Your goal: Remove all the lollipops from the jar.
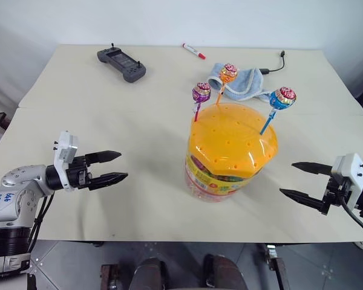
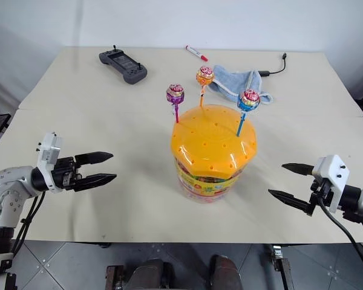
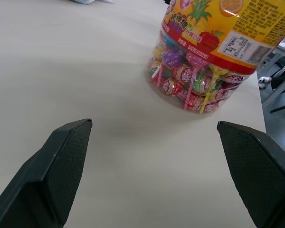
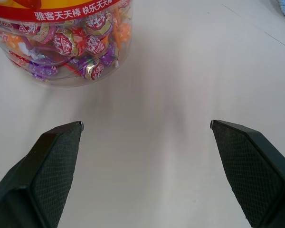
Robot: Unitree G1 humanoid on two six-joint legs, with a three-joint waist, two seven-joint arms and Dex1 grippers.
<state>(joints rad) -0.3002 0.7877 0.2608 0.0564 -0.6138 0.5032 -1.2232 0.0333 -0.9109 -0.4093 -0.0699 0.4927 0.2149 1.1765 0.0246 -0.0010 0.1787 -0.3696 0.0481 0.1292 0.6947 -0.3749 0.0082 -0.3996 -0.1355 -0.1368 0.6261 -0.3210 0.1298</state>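
Table [image 1: 139, 199] | jar [image 1: 230, 175]: three lollipops [image 1: 201, 92] in lid (more inside) | left hand [image 1: 113, 167], right hand [image 1: 297, 179]: wide, empty

In both wrist views the clear plastic jar with the yellow-red label [image 3: 206, 57] is cut off through its label; some of its printed text is large enough to read.

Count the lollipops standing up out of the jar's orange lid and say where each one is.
3. The purple lollipop stands at the lid's left edge, the orange lollipop at its far edge, the blue lollipop at its right edge. More wrapped ones lie inside the jar, uncountable.
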